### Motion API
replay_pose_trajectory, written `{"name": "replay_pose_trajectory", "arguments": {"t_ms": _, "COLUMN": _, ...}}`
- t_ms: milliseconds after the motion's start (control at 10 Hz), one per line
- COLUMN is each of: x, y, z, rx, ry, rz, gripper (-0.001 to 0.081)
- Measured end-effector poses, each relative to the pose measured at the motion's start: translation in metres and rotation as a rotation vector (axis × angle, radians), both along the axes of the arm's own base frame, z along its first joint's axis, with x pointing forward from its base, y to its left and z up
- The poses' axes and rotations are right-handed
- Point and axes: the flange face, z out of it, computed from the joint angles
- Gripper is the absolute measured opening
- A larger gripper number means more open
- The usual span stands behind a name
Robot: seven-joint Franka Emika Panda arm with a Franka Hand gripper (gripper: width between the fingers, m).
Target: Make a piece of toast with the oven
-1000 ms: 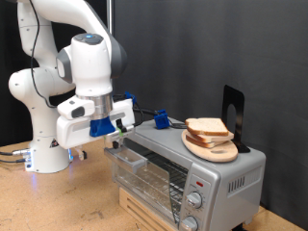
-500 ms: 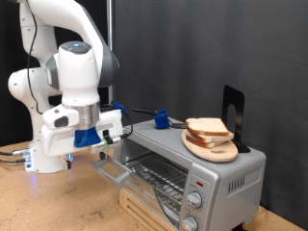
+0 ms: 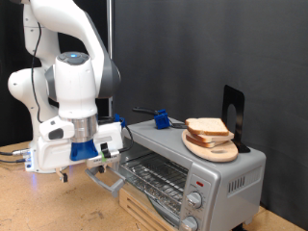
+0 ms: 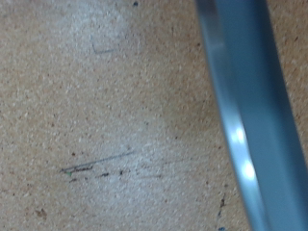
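The oven (image 3: 188,171) occupies the exterior view's lower right, door lowered, wire rack exposed. The gripper (image 3: 87,166) sits at the door's outer edge (fingers open, holding nothing). Two slices of bread rest on a round board (image 3: 216,150) atop the oven.

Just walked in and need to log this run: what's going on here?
The arm is working at the oven. Its gripper sits low at the outer edge of the oven's door, which hangs wide open with the wire rack exposed. The bread lies untouched on a round board on top of the oven. The wrist view shows only tabletop and a blurred metal edge.
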Motion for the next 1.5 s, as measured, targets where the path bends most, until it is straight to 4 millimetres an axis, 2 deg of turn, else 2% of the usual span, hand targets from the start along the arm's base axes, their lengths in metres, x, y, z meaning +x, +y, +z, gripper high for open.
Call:
{"name": "replay_pose_trajectory", "arguments": {"t_ms": 300, "x": 0.008, "y": -0.005, "z": -0.006, "rx": -0.013, "ry": 0.003, "rz": 0.021, "gripper": 0.0806}}
{"name": "replay_pose_trajectory", "arguments": {"t_ms": 600, "x": -0.001, "y": -0.012, "z": -0.015, "rx": -0.048, "ry": 0.024, "rz": 0.059, "gripper": 0.0806}}
{"name": "replay_pose_trajectory", "arguments": {"t_ms": 900, "x": -0.010, "y": -0.023, "z": -0.030, "rx": -0.072, "ry": 0.014, "rz": 0.022, "gripper": 0.0806}}
{"name": "replay_pose_trajectory", "arguments": {"t_ms": 1500, "x": -0.009, "y": -0.042, "z": -0.072, "rx": -0.097, "ry": 0.032, "rz": -0.048, "gripper": 0.0806}}
